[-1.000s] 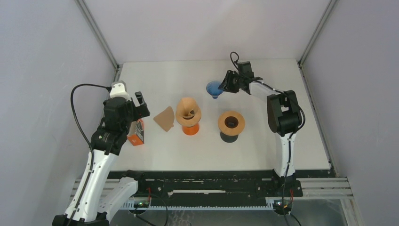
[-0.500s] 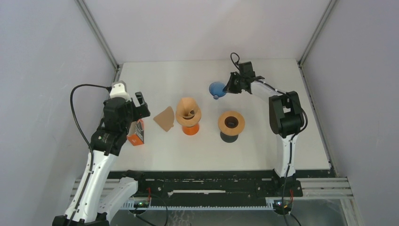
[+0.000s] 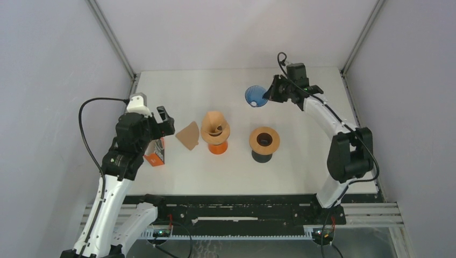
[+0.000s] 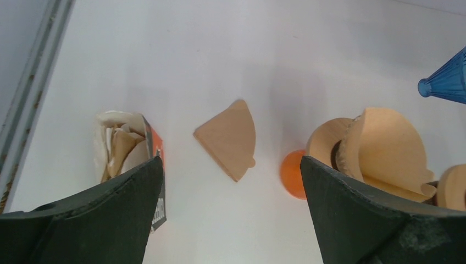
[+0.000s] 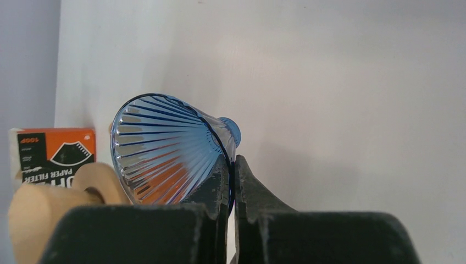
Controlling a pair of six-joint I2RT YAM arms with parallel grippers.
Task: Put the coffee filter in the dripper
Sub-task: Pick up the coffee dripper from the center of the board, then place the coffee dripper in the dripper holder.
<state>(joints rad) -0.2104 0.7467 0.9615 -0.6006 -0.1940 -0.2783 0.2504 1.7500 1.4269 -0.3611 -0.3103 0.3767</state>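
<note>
While your right gripper (image 5: 231, 184) pinches the blue dripper (image 5: 165, 148) by its rim just right of centre, your left gripper (image 4: 231, 214) hangs spread above the coffee filter (image 4: 228, 140) lying flat near left.

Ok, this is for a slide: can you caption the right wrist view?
Right gripper shut on the rim of a blue ribbed dripper, orange filter box at the frame's left edge.

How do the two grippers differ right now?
The left gripper is open and empty; the right gripper is shut on the rim of the blue dripper. The left one hangs over the loose filter; the right one holds its dripper tilted in the air. Both are dark and two-fingered.
</note>
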